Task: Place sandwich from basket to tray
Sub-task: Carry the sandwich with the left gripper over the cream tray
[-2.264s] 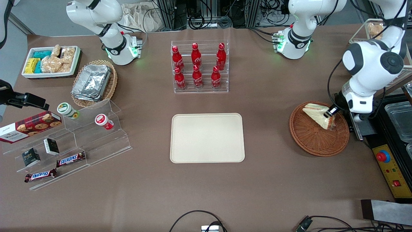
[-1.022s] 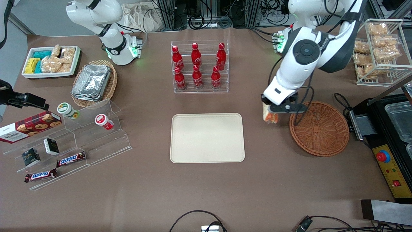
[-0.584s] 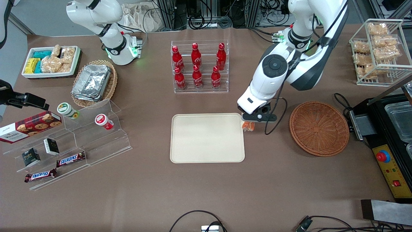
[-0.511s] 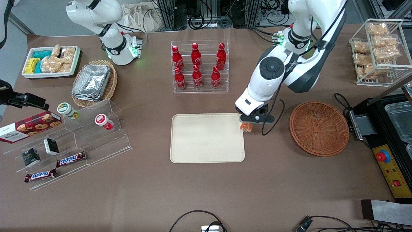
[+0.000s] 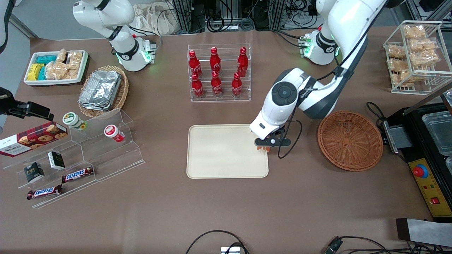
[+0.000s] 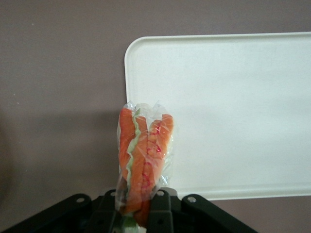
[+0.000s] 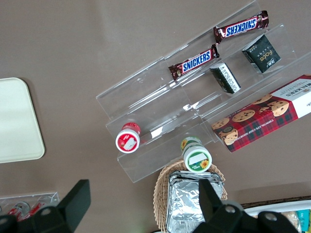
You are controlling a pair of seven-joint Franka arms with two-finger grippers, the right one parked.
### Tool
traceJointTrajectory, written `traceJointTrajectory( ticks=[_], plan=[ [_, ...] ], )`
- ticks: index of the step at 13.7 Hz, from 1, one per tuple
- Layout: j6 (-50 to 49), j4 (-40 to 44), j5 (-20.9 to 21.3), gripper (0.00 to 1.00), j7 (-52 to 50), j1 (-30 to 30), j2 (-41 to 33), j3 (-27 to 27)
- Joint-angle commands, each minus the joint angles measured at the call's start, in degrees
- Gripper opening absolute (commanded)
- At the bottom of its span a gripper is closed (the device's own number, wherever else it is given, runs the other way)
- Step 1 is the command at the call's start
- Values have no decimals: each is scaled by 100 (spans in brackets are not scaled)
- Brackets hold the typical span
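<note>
The gripper hangs above the edge of the tray nearest the basket, its fingers pinching the sandwich at the lower end. The sandwich is a narrow wedge in crinkled clear wrap, showing orange filling with thin pale green layers, clear of the tray surface. The tray is smooth cream plastic, rectangular with rounded corners and a low rim. The basket is round, shallow, reddish-brown woven wicker.

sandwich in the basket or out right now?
Out. The basket holds nothing; the gripper is shut on the sandwich, holding it above the tray edge nearest the basket, not yet set down.
</note>
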Motion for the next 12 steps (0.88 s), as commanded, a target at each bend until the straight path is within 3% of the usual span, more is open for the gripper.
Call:
traceJointTrajectory(
  ticks=[1,12],
  plan=[
    [-41,497,288,17,-304,-261,502,13],
    [64,761,472,18,-383,-402,1100,31]
  ],
)
